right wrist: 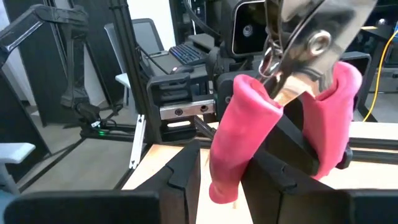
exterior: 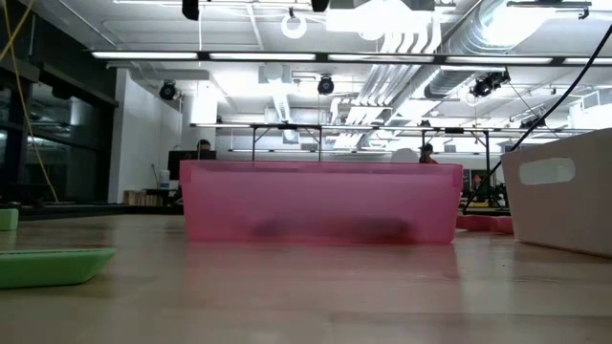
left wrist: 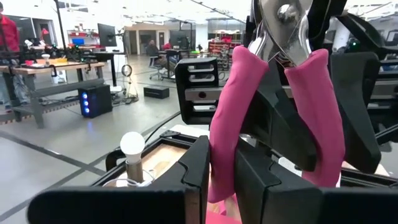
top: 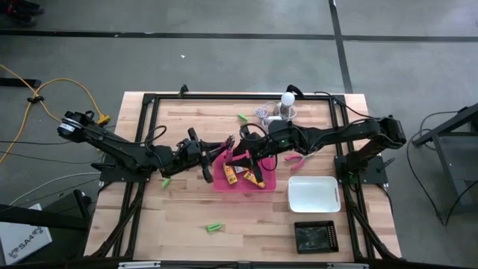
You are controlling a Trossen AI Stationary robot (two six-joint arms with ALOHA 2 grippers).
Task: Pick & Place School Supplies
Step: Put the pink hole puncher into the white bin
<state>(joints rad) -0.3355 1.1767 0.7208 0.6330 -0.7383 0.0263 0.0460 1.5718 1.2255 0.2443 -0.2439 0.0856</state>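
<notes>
Above the pink tray (top: 224, 181), the left gripper (left wrist: 227, 180) is pinching one handle of the pink-handled pliers (left wrist: 273, 106), and the right gripper (right wrist: 231, 180) is still part open around a pink handle. Yellow blocks (top: 252, 178) lie in the tray; green sticks (top: 214, 226) lie scattered on the table (top: 179, 217).

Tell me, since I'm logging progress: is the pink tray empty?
Not empty. The high view shows yellow-orange blocks lying inside the pink tray.
</notes>
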